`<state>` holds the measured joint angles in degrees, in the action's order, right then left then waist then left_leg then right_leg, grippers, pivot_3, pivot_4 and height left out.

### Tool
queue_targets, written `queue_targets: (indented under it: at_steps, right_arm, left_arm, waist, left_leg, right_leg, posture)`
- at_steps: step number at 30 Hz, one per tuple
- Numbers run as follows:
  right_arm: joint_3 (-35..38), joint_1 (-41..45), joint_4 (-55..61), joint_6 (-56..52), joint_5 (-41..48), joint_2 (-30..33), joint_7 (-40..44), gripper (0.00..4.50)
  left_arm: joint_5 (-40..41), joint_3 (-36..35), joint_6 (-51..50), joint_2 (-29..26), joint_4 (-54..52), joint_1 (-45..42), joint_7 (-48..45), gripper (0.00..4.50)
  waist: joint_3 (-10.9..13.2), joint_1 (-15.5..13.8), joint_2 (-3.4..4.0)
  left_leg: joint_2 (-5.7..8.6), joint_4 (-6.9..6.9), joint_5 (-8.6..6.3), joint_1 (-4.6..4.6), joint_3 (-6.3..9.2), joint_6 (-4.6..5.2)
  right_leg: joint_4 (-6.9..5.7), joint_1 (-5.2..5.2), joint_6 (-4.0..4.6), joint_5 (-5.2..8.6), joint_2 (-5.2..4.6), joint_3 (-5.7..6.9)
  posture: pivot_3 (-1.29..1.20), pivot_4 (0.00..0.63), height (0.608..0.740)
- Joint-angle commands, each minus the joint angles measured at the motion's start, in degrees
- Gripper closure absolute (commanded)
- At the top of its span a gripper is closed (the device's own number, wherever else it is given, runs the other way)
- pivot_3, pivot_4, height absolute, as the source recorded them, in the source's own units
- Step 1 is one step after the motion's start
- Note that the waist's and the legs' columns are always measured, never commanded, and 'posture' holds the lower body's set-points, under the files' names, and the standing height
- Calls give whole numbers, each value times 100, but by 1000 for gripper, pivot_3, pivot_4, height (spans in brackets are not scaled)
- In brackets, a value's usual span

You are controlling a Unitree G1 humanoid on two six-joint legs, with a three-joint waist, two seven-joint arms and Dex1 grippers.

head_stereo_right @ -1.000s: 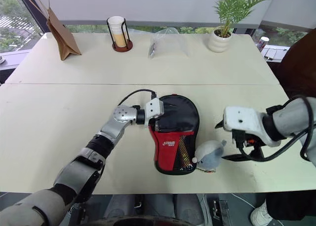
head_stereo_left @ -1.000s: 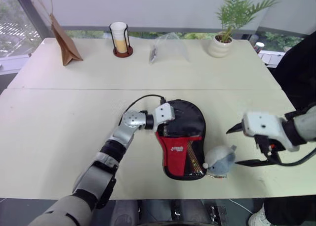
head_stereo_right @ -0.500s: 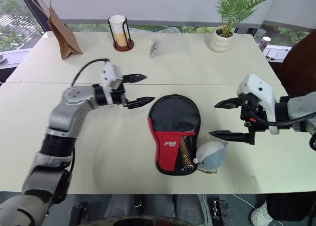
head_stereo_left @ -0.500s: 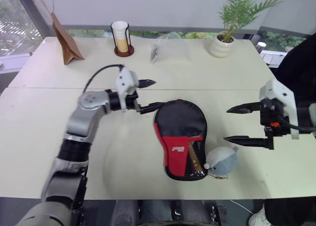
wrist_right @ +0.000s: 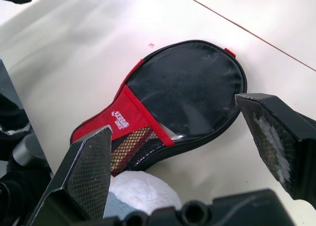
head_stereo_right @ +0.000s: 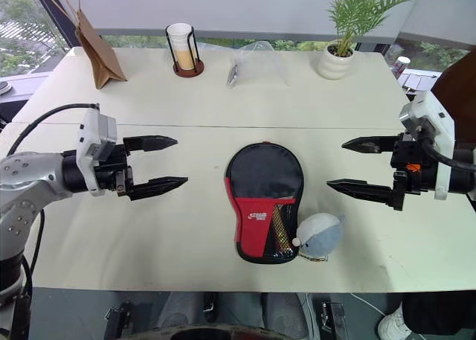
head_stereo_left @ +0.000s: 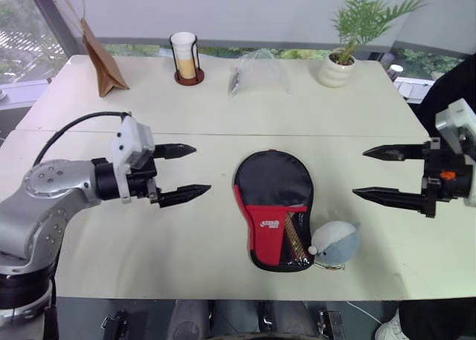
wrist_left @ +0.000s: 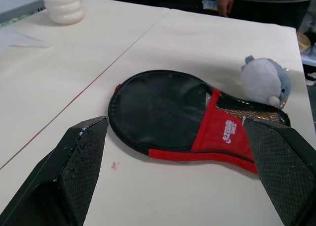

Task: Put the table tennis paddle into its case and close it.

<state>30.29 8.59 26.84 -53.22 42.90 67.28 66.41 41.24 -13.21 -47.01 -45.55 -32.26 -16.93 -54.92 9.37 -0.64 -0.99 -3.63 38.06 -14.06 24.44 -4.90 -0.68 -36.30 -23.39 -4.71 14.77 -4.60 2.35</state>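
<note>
The black case point(head_stereo_left: 273, 199) with its red panel and white logo lies flat on the table's near middle, round end away from me. Its rim looks shut. The table tennis paddle is hidden, though a tan and red stripe shows through the mesh pocket point(head_stereo_left: 294, 236). My left gripper point(head_stereo_left: 202, 168) hovers open to the left of the case, apart from it and pointing at it. On the other side my right gripper point(head_stereo_left: 359, 173) hangs open, also pointing at the case and touching nothing. Both wrist views frame the case point(wrist_left: 163, 107) between spread fingers point(wrist_right: 89, 171).
A grey-blue plush toy point(head_stereo_left: 336, 243) sits against the case's narrow end. Along the far edge stand a brown paper bag point(head_stereo_left: 100, 57), a cup in a wire holder point(head_stereo_left: 184, 57), a clear plastic bag point(head_stereo_left: 256, 72) and a potted plant point(head_stereo_left: 338, 61). A person point(head_stereo_left: 455, 94) stands at the right.
My left gripper has left the case's upper left edge and swung away to the left and upward. The right gripper has risen a little and rolled. The case and toy lie as before.
</note>
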Motion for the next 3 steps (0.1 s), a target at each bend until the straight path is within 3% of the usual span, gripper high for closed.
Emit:
queue_targets:
  at_steps: [1,3]
  right_arm:
    - [135,137,-35,67,80,134,-38,54]
    - [93,159,-68,105,52,170,-75,54]
  left_arm:
    - [255,-179,-13,-88,-216,-3,127,0]
    - [355,-167,-51,-123,-213,-2,190,0]
  waist:
    - [1,2,2]
    - [1,3,2]
  left_leg:
    - [0,-1,0,0,0,0]
    - [0,-1,0,0,-1,0]
  right_leg:
    - [0,-1,0,0,0,-1]
    - [0,-2,0,0,1,-1]
  posture:
    - [0,150,734]
    - [0,150,734]
